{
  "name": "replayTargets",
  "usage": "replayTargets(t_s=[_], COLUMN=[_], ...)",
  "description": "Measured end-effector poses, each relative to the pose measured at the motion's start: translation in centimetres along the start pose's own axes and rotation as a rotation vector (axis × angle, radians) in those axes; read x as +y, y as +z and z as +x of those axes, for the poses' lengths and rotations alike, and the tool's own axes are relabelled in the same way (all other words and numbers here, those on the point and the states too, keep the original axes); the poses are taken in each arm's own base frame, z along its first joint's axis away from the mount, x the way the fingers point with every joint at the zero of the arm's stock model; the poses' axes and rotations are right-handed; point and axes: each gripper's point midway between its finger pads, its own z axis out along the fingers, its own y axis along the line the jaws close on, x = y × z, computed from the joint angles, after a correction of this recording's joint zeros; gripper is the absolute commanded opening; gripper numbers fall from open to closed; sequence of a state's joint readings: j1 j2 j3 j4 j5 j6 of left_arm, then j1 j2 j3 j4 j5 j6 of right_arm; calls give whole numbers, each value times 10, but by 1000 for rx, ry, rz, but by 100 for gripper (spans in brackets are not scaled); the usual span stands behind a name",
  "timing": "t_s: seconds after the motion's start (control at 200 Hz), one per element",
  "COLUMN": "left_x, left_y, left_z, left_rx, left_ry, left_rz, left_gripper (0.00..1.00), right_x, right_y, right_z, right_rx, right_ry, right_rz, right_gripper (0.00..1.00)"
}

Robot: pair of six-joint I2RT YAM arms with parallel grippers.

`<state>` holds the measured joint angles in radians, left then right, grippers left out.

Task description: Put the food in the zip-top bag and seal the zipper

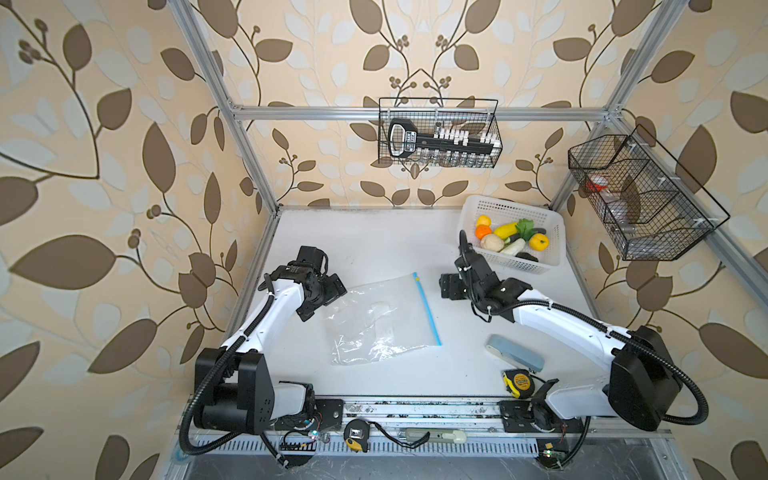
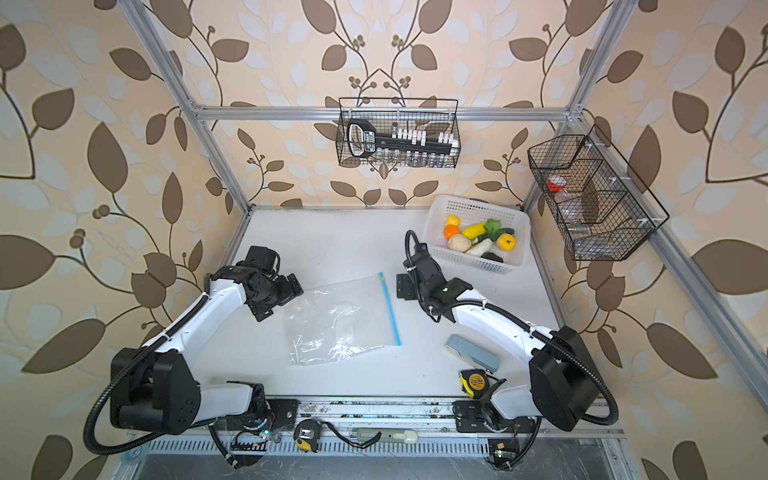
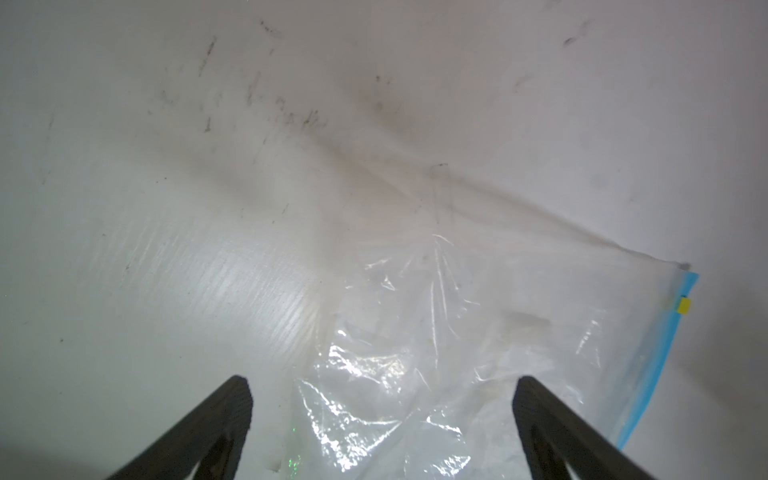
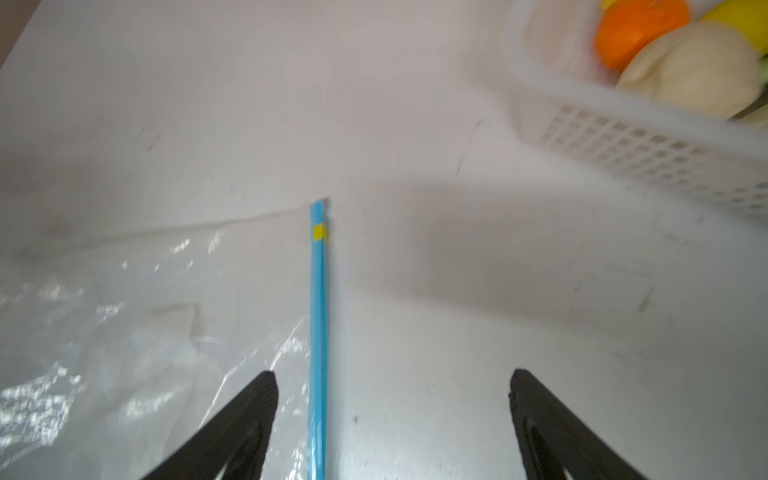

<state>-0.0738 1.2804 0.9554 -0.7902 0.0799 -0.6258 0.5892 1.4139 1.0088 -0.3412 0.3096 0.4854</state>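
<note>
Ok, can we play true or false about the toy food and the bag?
The food sits in the white basket. True.
The zip-top bag has food inside. False: no food is in it yet.
The left hand and right hand are both open, holding nothing. True.
The yellow slider on the zipper is at the end nearest the tape measure. False: it is at the far end, nearer the basket.

Robot lab test cell — aluminium frame (image 1: 311, 112), leaf-print wallpaper (image 1: 104, 208), white table (image 1: 353, 245), hanging wire basket (image 1: 656, 245)
</note>
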Motion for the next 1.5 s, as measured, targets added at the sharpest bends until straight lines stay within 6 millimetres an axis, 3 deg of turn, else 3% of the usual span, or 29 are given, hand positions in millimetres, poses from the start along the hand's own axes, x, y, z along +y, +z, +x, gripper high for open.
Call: replayTargets(t_s=[0.2, 0.375, 0.51, 0.655, 0.835, 1.265, 1.499], left_x=[-18, -21, -24, -26, -28, -28, -31], left_y=[-25, -28, -27, -23, -21, -21, -21], left_z=[0, 2, 5, 7, 9, 9, 12], left_rx=[-36, -30, -17, 5, 21, 24, 29], left_ry=[34, 37, 42, 42, 41, 41, 47], left_rz=[110, 131, 141, 148, 156, 157, 160], left_gripper=[99, 99, 99, 99, 99, 99, 99], right_x=[-28, -41, -42, -40, -38, -34, -27], right_y=[31, 71, 106, 139, 154, 155, 137], right_z=[-76, -113, -131, -124, -100, -79, -61], right_rx=[-68, -64, -34, 39, 131, 201, 223], right_ry=[45, 64, 56, 32, 5, -14, -36], right_rz=[124, 179, 178, 158, 137, 103, 79], right_gripper=[86, 78, 72, 66, 55, 34, 31])
